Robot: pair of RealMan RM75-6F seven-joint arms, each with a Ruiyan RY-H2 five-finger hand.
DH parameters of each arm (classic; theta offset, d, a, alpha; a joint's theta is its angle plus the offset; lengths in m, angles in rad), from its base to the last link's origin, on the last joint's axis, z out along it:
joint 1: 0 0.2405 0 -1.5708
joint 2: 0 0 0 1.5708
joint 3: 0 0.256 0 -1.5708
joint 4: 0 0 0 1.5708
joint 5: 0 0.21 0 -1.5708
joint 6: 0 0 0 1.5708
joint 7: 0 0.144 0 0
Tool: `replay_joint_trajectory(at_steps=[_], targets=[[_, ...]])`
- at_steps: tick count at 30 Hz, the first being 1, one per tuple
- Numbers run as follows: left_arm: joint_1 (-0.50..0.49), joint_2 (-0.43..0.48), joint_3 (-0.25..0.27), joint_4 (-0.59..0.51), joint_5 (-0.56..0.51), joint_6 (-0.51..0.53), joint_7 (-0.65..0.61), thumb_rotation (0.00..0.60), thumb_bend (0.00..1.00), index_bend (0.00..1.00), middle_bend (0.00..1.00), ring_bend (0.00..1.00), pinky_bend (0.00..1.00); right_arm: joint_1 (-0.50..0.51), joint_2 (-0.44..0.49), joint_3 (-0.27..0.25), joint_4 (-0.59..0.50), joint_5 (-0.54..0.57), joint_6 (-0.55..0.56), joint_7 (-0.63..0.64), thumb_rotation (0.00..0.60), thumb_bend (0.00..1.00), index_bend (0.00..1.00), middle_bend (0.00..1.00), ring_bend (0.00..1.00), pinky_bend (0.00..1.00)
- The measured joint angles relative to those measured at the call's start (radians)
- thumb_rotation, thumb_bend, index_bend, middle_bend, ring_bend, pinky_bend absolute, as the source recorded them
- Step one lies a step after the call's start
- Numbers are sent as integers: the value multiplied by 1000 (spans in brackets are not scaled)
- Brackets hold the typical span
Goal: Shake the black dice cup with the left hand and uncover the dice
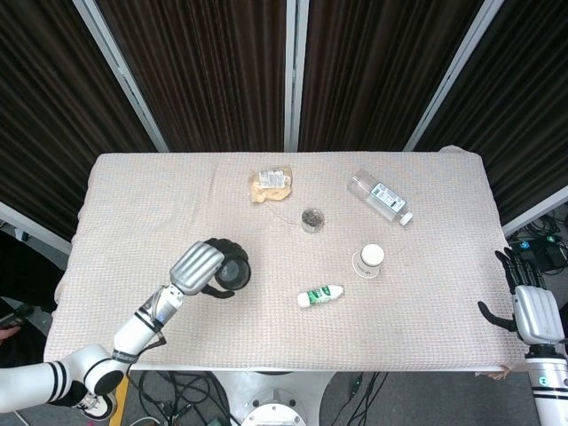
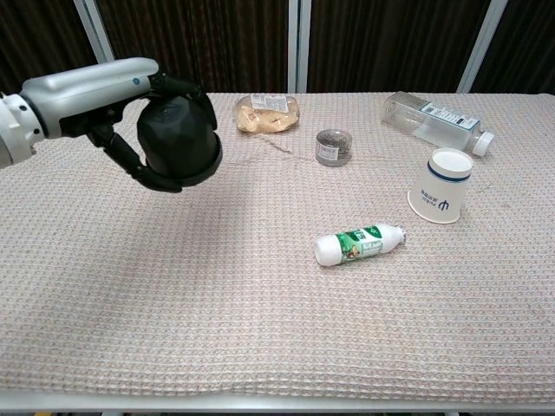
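My left hand (image 1: 197,267) (image 2: 113,95) grips the black dice cup (image 2: 179,139) (image 1: 232,274) and holds it above the cloth-covered table (image 1: 222,337), left of centre. The cup hangs mouth down, tilted slightly, with the fingers wrapped around its side. No dice show in either view. My right hand (image 1: 531,306) hangs off the table's right edge, holds nothing, and its fingers are apart.
A small green-labelled bottle (image 2: 357,243) lies near the middle. A white paper cup (image 2: 440,185) stands upside down at the right. A clear bottle (image 2: 432,120), a small round tin (image 2: 329,146) and a bagged bun (image 2: 264,112) lie along the back.
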Motion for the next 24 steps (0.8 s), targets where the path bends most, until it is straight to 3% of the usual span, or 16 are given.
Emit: replay_joint_trajectory(at_steps=[3,11,20,24], targets=[[12,-24,12,59,-77,1,-19,600,180,345,415,298,360,0,-3,-2,0,-11,8,-7,600,168,0,0,0,0],[25,-77,18,202,-145,-63,-138,600,180,345,415,298,361,-8,15,5,-33,-21,45,-22,600,168,0,0,0,0],[52,-161,41,350,-128,-40,-173,600,179,344,413,298,362,-3,20,7,-47,-20,40,-39,600,168,0,0,0,0],[64,-212,50,434,-116,-33,-208,600,173,319,353,287,353,-4,22,5,-51,-17,36,-45,600,168,0,0,0,0]])
